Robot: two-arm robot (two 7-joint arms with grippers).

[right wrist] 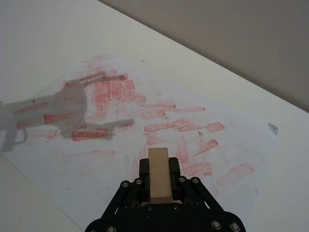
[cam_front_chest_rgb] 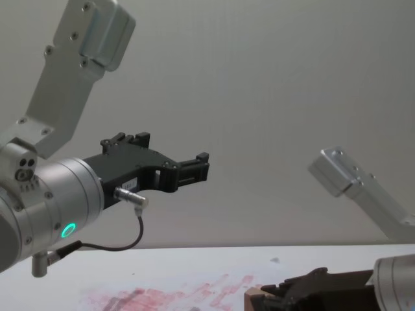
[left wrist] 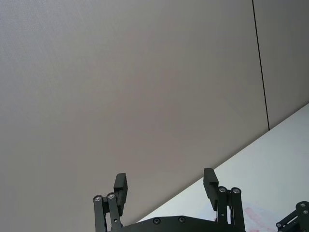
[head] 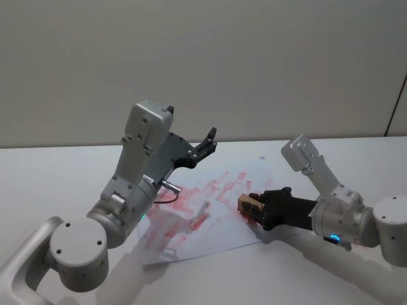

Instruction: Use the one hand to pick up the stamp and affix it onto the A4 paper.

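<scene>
The right arm comes in low from the right side and lies almost flat over the table [head: 51, 178]. Its elbow part sticks up behind it. The right gripper [head: 255, 206] points left, toward the middle of the table. Its black fingers are squeezed tight on the two sides of the wooden stamp [right wrist: 159, 175]. The stamp is a small tan block, and its front end pokes out past the fingers.

The stamp is over the right side of the A4 paper [head: 210, 232], close to the near right edge. It is very low, but I cannot tell if it touches the sheet.

The paper lies flat on the white table, turned a bit like a diamond. It is covered with lots of red box-shaped prints. The prints are smeared, and no words in them can be read.

The left arm is lifted high on the left side, bent up at the elbow. The left gripper [head: 208, 141] hangs in the air above the far left part of the paper and points up toward the plain wall [left wrist: 120, 72]. Its two fingers are spread wide with nothing between them. A green light glows on that arm's wrist.
</scene>
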